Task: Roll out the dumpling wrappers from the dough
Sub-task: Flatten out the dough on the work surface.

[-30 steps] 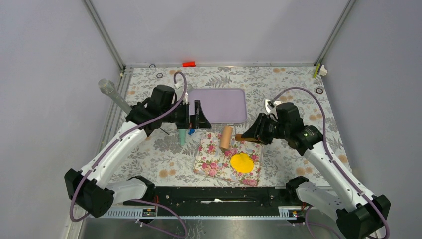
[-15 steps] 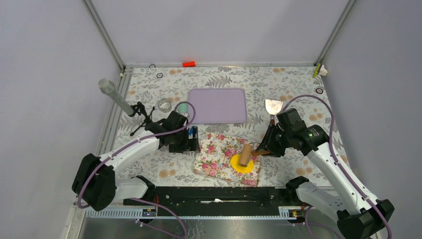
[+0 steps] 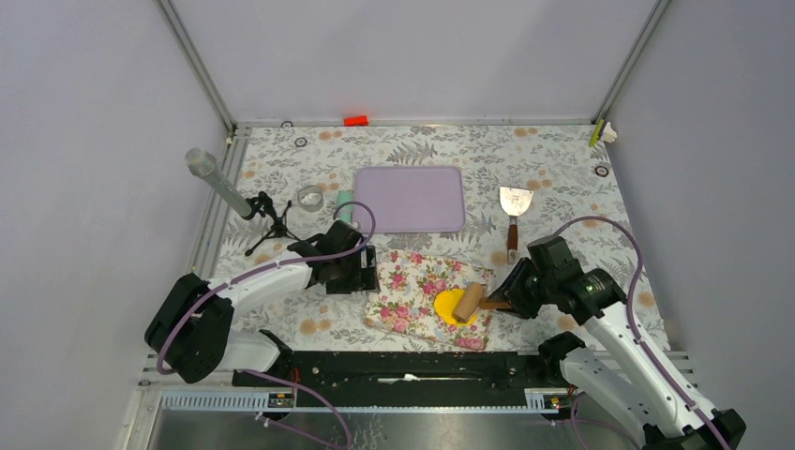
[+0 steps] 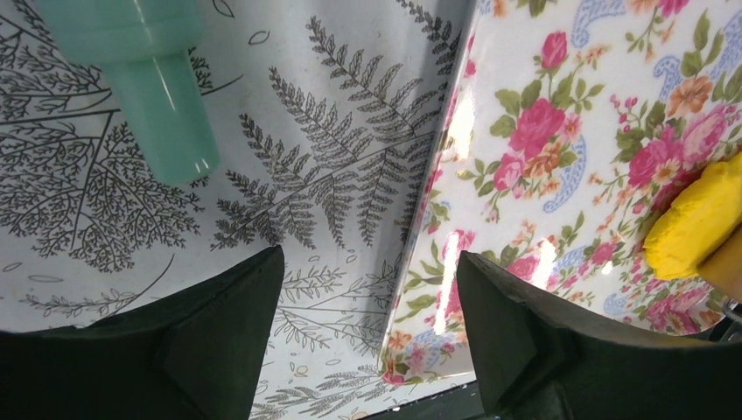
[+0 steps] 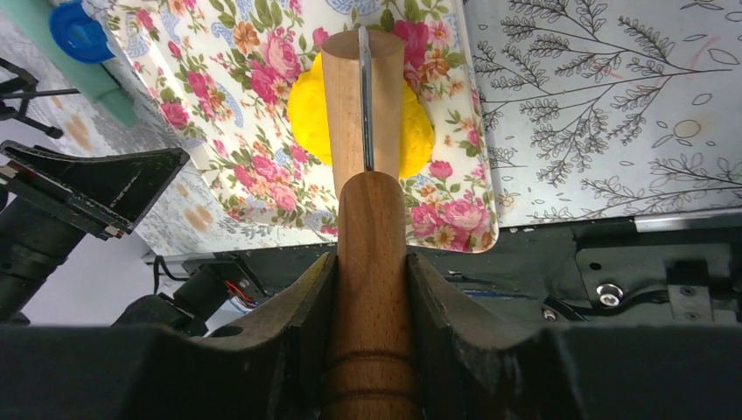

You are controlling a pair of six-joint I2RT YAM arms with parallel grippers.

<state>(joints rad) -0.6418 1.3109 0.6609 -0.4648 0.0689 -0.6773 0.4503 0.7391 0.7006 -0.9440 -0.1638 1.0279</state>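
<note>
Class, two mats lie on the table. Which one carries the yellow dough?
The flowered mat in front: the dough lies on it under the rolling pin. The plain lilac mat sits farther back.

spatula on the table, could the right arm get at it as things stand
Probably not yet: the right arm has its jaws shut on the rolling pin, which rests on the dough. The spatula lies close by, uncovered.

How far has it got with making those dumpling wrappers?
Early on. Done: the dough sits on the floral mat, partly flattened into a rough round. In hand: the right gripper clamps the rolling pin by its handle, with the roller lying across the dough. The left gripper hangs open beside the mat. Left: no small neat discs show anywhere yet.
</note>
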